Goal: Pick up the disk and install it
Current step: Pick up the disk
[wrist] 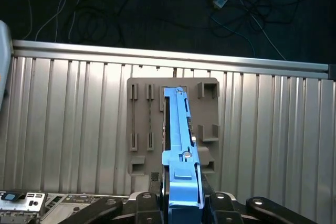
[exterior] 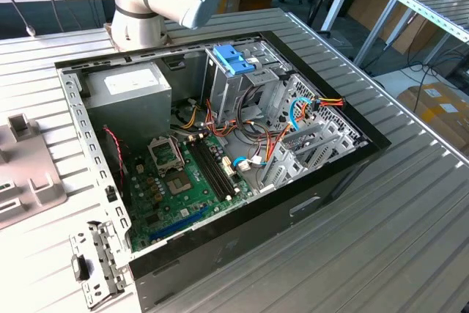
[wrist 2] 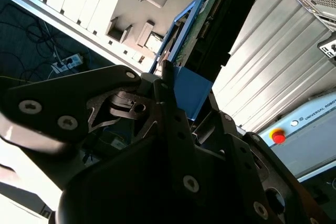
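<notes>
In the first wrist view the disk (wrist: 181, 145) appears edge-on, a long bright blue rail with a blue tab end. My gripper (wrist: 182, 204) is shut on that tab end, one black finger on each side. Behind the disk lies a grey slotted fixture plate (wrist: 207, 108) on the ribbed table. In the second wrist view the disk (wrist 2: 202, 22) shows its green circuit board and dark body inside the blue frame, and its blue tab sits between my gripper (wrist 2: 184, 103) fingers. I cannot tell whether the disk touches the plate.
The exterior view shows an open computer case (exterior: 333, 174) with a motherboard (exterior: 183, 181), a grey power supply box (exterior: 135, 89), cables, and a drive cage carrying a pale blue latch (exterior: 236, 59). The arm's base (exterior: 146, 5) stands behind the case. The grey fixture plate (exterior: 22, 181) lies at the exterior view's left.
</notes>
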Motion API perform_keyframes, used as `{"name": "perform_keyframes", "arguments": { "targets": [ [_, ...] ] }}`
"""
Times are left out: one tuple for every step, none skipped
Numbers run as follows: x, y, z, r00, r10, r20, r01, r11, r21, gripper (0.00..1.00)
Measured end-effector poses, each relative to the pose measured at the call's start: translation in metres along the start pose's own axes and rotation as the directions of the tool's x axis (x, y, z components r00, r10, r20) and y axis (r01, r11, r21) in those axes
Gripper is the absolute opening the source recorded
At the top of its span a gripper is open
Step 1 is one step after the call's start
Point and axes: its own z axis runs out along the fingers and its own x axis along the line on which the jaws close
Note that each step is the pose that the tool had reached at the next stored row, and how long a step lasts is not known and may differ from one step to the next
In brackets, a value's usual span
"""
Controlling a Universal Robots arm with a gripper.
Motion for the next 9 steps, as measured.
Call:
{"name": "perform_keyframes", "arguments": {
  "targets": [
    [0.0, -0.0004, -0.0015, 1.0, 0.0, 0.0001, 0.0, 1.0, 0.0001, 0.37],
    [0.0, -0.0007, -0.0032, 1.0, 0.0, 0.0002, 0.0, 1.0, 0.0001, 0.37],
    [0.0, -0.0012, -0.005, 1.0, 0.0, 0.0002, 0.0, 1.0, 0.0001, 0.37],
    [0.0, -0.0016, -0.0073, 1.0, 0.0, 0.0004, 0.0, 1.0, 0.0002, 0.37],
    [-0.0001, -0.002, -0.0096, 1.0, 0.0, 0.0004, 0.0, 1.0, 0.0001, 0.37],
    [-0.0001, -0.0024, -0.0114, 1.0, 0.001, 0.0005, -0.001, 1.0, 0.0001, 0.37],
    [-0.0001, -0.0029, -0.0142, 1.0, 0.001, 0.0007, -0.001, 1.0, 0.0002, 0.37],
    [-0.0002, -0.0037, -0.0178, 1.0, 0.001, 0.0007, -0.001, 1.0, 0.0001, 0.37],
    [-0.0002, -0.0042, -0.0198, 1.0, 0.001, 0.0009, -0.001, 1.0, 0.0001, 0.37]
  ]
}}
